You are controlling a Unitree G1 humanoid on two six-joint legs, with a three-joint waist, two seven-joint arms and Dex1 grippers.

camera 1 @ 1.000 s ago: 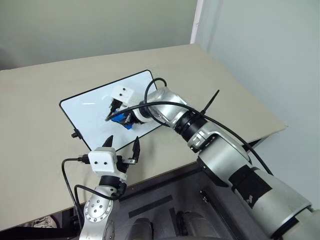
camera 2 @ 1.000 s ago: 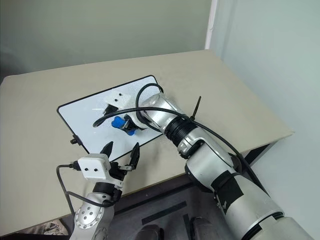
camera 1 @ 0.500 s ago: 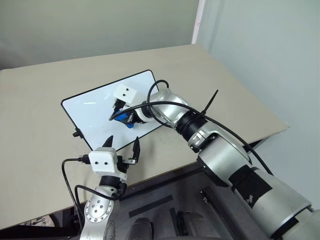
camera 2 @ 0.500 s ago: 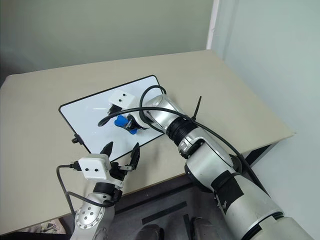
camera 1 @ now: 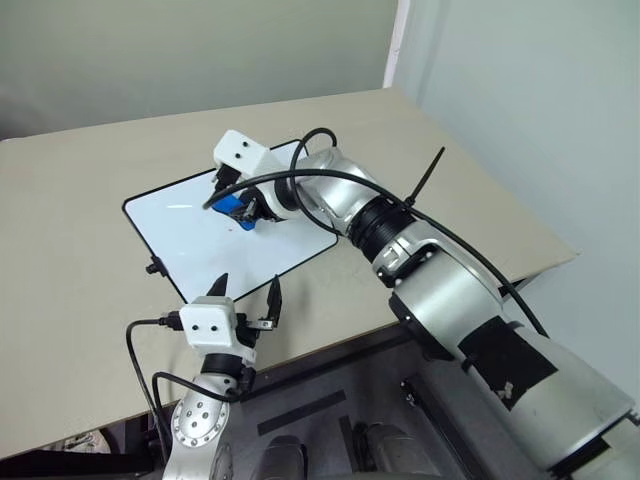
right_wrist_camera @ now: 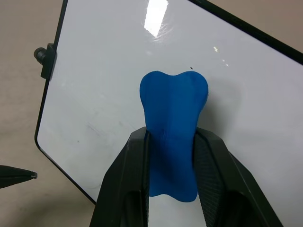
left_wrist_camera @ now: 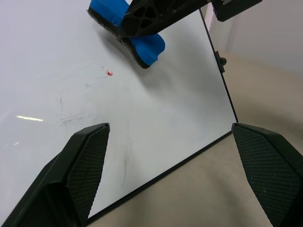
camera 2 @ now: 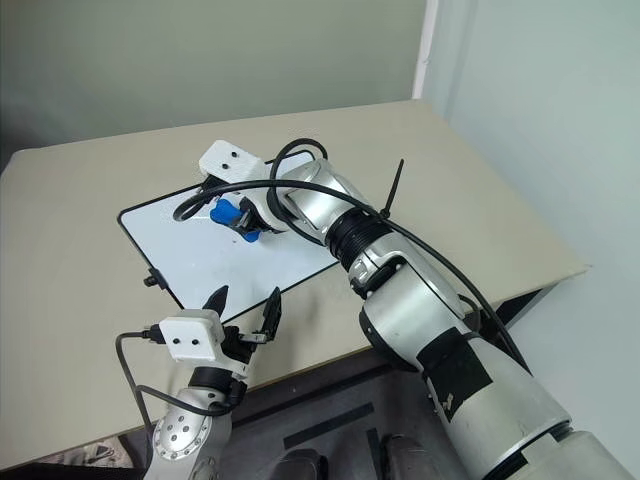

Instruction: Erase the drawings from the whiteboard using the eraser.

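The whiteboard (camera 1: 190, 245) lies flat on the beige table, black-framed and glossy. My right gripper (right_wrist_camera: 173, 135) is shut on the blue eraser (right_wrist_camera: 173, 118), which hangs over the board's far middle (camera 1: 235, 208), dark underside down, apparently just off the surface. Of the drawings, a tiny red speck (left_wrist_camera: 109, 73) with faint grey smears beside it shows close to the eraser (left_wrist_camera: 142, 45). My left gripper (camera 1: 248, 283) is open and holds nothing. It hovers at the board's near edge and points across the board.
The table (camera 1: 80, 200) has bare room left of and beyond the board. Its right edge (camera 1: 500, 190) and near edge drop off close by. A small black knob (camera 1: 152, 268) sticks out of the board's left side. The right arm's black cable (camera 1: 300, 180) loops above the board.
My right gripper has shifted the eraser slightly and lifted it a little. The left gripper has stayed put.
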